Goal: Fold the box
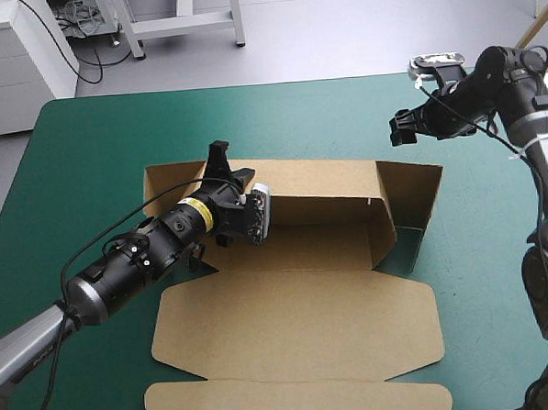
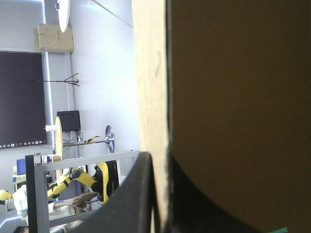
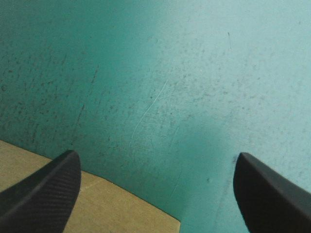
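Centrally on the teal-green bench (image 1: 96, 141), the brown box (image 1: 299, 323) lies half-formed: rear wall and right end wall raised, lid panels flat toward the near edge. The left hand (image 1: 231, 166) is clenched on the rear wall's top edge. The right hand (image 1: 401, 129) is released, fingers wide apart, raised beyond the box's far right corner.

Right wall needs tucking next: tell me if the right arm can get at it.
Probably yes: the right pincer hangs open just beyond the right wall, nothing between.
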You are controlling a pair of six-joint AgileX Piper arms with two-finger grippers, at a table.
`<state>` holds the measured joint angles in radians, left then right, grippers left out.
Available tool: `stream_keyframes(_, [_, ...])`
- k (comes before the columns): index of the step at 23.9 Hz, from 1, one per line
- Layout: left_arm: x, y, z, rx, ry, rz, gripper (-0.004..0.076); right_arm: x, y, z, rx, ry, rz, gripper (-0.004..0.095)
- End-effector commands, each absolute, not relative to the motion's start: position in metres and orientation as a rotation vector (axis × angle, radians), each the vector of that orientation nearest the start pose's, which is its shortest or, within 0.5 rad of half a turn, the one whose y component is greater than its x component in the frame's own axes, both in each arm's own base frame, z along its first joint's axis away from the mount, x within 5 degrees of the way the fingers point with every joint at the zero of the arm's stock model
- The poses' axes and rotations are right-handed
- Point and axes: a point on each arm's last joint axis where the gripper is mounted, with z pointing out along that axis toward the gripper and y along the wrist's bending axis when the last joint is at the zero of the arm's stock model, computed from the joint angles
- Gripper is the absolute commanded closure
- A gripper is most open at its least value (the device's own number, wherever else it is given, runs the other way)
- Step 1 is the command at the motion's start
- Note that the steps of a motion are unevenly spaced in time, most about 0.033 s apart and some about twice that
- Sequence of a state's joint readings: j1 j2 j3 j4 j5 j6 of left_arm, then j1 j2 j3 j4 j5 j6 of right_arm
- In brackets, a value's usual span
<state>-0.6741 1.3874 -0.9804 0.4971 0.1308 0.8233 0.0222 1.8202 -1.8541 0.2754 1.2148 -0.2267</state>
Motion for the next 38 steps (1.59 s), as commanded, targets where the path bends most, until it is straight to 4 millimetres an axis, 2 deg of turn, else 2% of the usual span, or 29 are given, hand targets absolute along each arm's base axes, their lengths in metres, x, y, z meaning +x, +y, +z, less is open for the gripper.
stream_keyframes(1, [0.246,-0.194,0.307,1.676,1.212,0.42,0.0734,0.379,0.032,0.394,-0.262,2.512,0.321,0.0126])
stream_keyframes(4, [0.246,-0.194,0.307,1.65,1.245,0.395,0.0734,0.379,0.031,0.391,-0.259,2.522,0.313,0.0126])
stream_keyframes(9, [0.246,-0.192,0.306,1.645,1.28,0.386,0.0734,0.374,0.031,0.375,-0.245,2.585,0.319,0.0126])
stream_keyframes(17, [0.245,-0.191,0.304,1.664,1.303,0.396,0.0734,0.354,0.033,0.356,-0.289,2.654,0.357,0.0126])
stream_keyframes(21, [0.245,-0.191,0.304,1.664,1.303,0.396,0.0734,0.331,0.034,0.352,-0.321,2.66,0.379,0.0126])
stream_keyframes(23, [0.245,-0.191,0.304,1.664,1.303,0.396,0.0734,0.319,0.036,0.349,-0.314,2.597,0.409,0.0126])
stream_keyframes(26, [0.245,-0.191,0.304,1.664,1.303,0.396,0.0734,0.296,0.036,0.338,-0.262,2.434,0.396,0.0126])
stream_keyframes(31, [0.246,-0.191,0.304,1.667,1.298,0.401,0.0734,0.251,0.041,0.314,-0.379,2.17,0.398,0.0125])
stream_keyframes(33, [0.246,-0.191,0.304,1.667,1.298,0.402,0.0734,0.239,0.041,0.307,-0.361,2.126,0.407,0.0126])
stream_keyframes(38, [0.246,-0.191,0.304,1.68,1.284,0.412,0.0734,0.229,0.042,0.296,-0.382,2.157,0.427,0.0126])
